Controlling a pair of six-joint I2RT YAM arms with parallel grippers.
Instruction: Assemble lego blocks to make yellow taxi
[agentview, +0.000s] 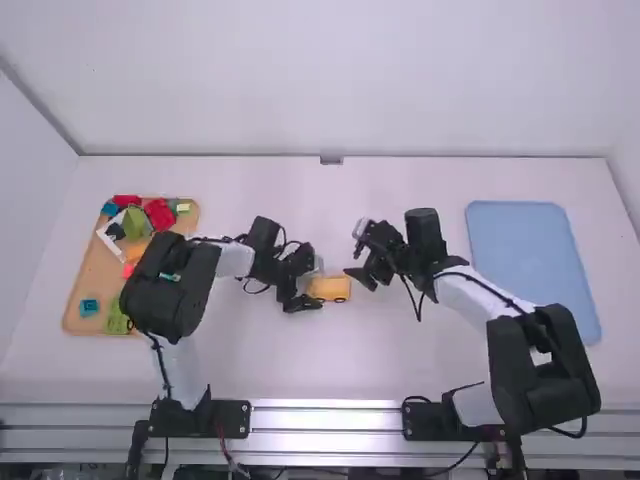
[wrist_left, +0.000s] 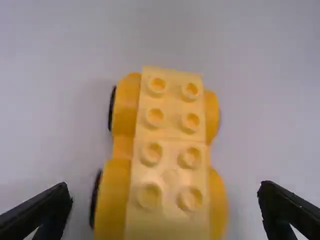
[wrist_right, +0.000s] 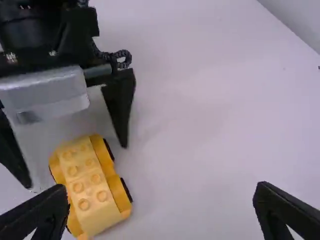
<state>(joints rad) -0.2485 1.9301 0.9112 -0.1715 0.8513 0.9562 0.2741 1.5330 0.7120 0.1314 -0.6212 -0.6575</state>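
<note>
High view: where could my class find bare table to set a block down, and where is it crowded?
Bare: the white table between the arms, nearer the camera than the yellow car, and along the back wall from tan tray to blue tray. Crowded: around the car, with left gripper and right gripper close.

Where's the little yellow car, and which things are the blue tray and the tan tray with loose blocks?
Yellow toy car (wrist_left: 170, 160): left wrist view, on its studded top.
Blue tray (agentview: 530, 255): high view, on its flat inside.
Tan tray (agentview: 95, 270): high view, on its bare surface.
</note>
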